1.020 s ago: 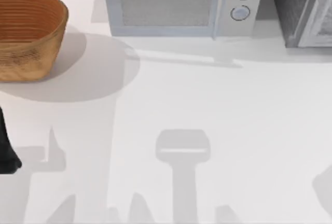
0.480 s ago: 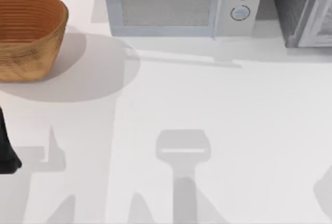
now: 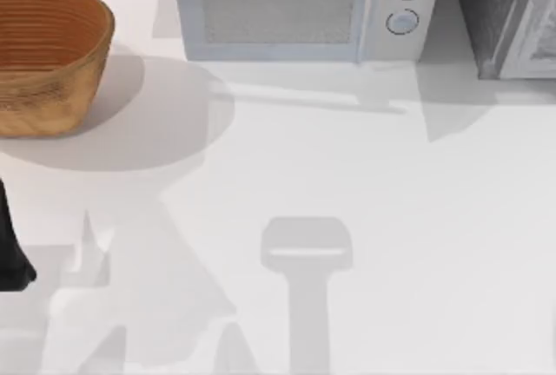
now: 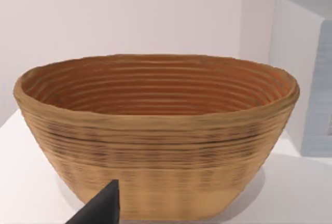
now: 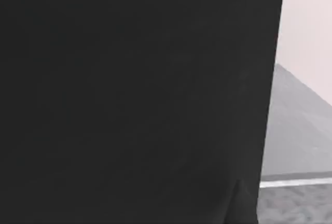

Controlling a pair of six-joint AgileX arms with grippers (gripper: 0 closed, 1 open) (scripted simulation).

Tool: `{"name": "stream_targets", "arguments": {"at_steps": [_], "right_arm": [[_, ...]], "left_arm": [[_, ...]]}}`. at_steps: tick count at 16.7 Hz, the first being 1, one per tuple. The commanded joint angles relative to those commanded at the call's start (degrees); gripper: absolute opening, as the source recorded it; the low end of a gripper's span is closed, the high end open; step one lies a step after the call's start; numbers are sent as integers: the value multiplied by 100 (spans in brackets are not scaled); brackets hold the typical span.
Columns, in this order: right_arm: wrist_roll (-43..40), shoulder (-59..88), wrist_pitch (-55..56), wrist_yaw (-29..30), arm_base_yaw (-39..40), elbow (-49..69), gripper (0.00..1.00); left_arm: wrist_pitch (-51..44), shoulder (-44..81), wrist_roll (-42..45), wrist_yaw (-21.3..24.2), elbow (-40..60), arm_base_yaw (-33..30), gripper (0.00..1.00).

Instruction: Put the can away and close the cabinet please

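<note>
The can is out of view. The grey cabinet (image 3: 508, 19) stands at the table's back right corner, and its pale door (image 3: 540, 36) is swung outward. My left arm (image 3: 9, 249) is parked at the left edge, facing the basket. One dark fingertip (image 4: 102, 207) of its gripper pokes into the left wrist view. A flat dark surface (image 5: 135, 94) sits close in front of the right wrist camera. Beside it is a strip of grey speckled panel (image 5: 298, 146) and pale wall.
A woven basket (image 3: 48, 54) sits at the back left, seen up close and empty as basket (image 4: 155, 130) in the left wrist view. A white microwave (image 3: 300, 10) with two knobs stands at the back centre. Arm shadows fall across the white tabletop (image 3: 373, 175).
The shadow at the table's front right edge is gone and a new one now lies below the cabinet. The shadow at the front left has spread wider. The left arm has not moved.
</note>
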Motion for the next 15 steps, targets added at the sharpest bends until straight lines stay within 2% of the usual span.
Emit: {"name": "stream_targets", "arguments": {"at_steps": [4,7,10,15], "right_arm": [[3,-117,-56,2088,2095,-118,100],[4,-231,-66,3133,3142,-222,100],[3,-311,-64,3643,3653,-293,100],[-73,-455,-106,3804,3558,-256,100]], "left_arm": [[0,0,0,0,0,0,100],[0,0,0,0,0,0,100],[0,0,0,0,0,0,100],[0,0,0,0,0,0,100]]}}
